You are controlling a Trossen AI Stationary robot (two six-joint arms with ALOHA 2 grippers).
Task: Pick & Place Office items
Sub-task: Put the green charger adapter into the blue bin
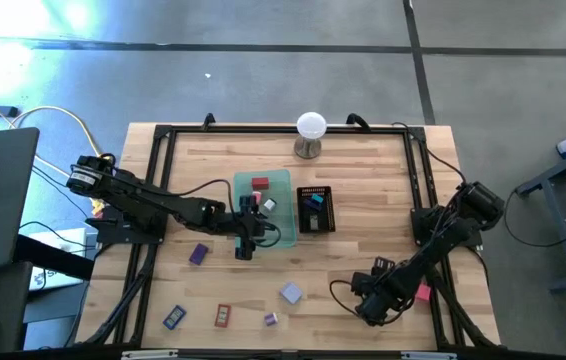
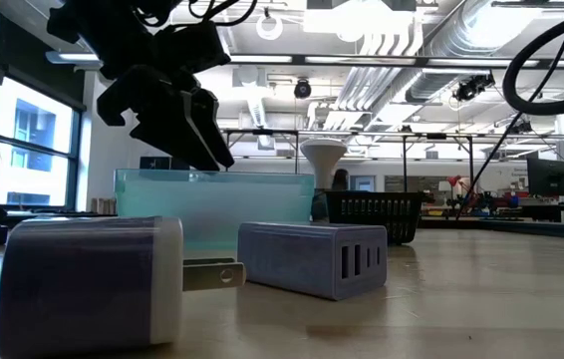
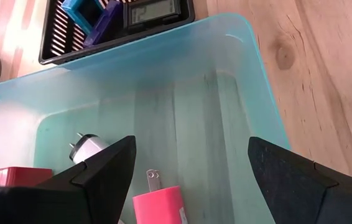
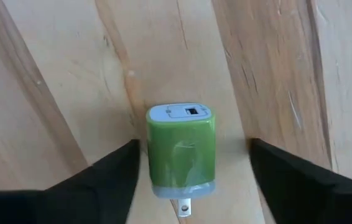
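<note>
Rounded glossy green charger (image 4: 180, 151) between right tool's (image 4: 191, 177) spread fingers; left tool (image 3: 191, 171) spread above translucent tray (image 3: 250, 74).

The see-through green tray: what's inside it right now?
In the green tray lie a pink charger, a red block and a white plug. The left gripper hovers open above, hiding part of the tray floor.

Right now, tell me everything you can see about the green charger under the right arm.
The green charger is a small rounded block, glossy like plastic, with pale grey-blue end caps. One cap shows a USB port; a metal prong sticks out of the other. It lies flat on the wooden table, between the right gripper's open fingers, which do not visibly touch it.
</note>
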